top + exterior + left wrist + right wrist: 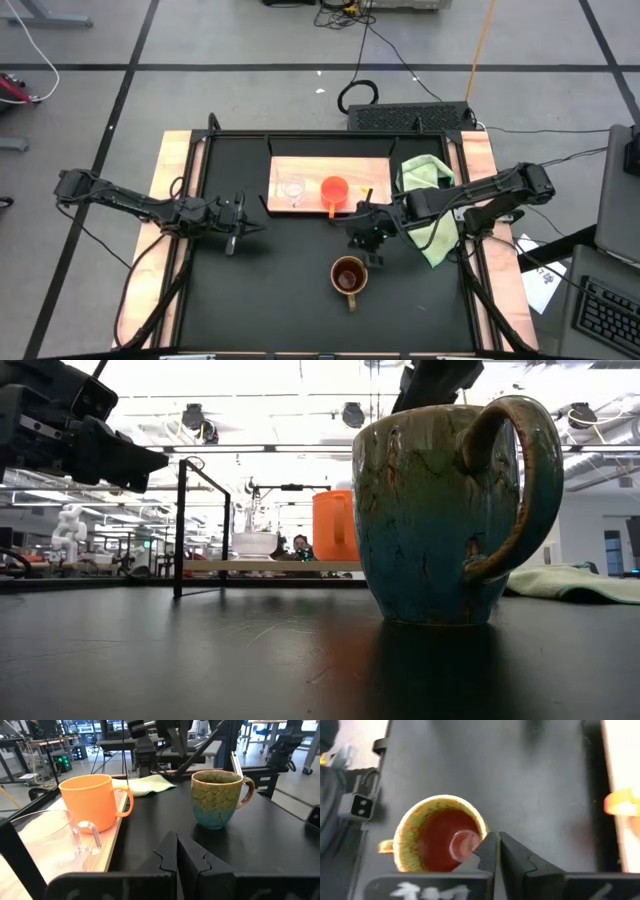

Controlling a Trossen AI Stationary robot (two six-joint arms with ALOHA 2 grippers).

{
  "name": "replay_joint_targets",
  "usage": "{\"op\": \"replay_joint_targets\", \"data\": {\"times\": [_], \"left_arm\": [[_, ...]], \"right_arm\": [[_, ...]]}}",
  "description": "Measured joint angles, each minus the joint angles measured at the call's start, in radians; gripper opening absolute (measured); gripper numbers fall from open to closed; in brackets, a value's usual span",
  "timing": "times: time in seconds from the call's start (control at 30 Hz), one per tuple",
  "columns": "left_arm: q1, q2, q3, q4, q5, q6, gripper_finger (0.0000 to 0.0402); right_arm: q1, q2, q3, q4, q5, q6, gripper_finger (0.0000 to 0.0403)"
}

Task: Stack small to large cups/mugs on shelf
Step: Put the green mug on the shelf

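The brown mug (348,275) stood alone on the black surface (270,290), looking heavy, glazed and slippery, so its rim seemed the best hold for the closed, empty right hand (368,236) above it.

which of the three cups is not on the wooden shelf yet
The large brown-and-teal glazed mug: it stands alone on the black tabletop, while the orange plastic mug and the small clear glass cup sit on the light wooden shelf.

text: none legible | labels: none | brands: none | numbers: none
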Motion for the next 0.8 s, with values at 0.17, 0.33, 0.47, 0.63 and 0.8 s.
{"op": "replay_joint_targets", "data": {"times": [0.17,0.33,0.47,0.63,0.8], "left_arm": [[0.000,0.000,0.000,0.001,-0.001,0.001,0.0003],[0.000,0.000,0.000,0.001,-0.001,0.001,0.0003],[0.000,0.000,0.000,0.001,-0.001,0.002,0.0003],[0.000,0.000,0.000,0.001,-0.001,0.002,0.0003],[0.000,0.000,0.000,0.001,-0.002,0.002,0.0003]], "right_arm": [[-0.001,0.006,0.000,-0.007,-0.020,-0.017,0.0056],[-0.001,0.005,0.000,-0.029,-0.040,-0.002,0.0130],[-0.001,0.005,0.000,-0.064,-0.040,0.031,0.0182],[-0.001,0.006,0.000,-0.080,-0.041,0.047,0.0216],[0.004,0.053,0.000,-0.075,-0.045,0.021,0.0222]]}}
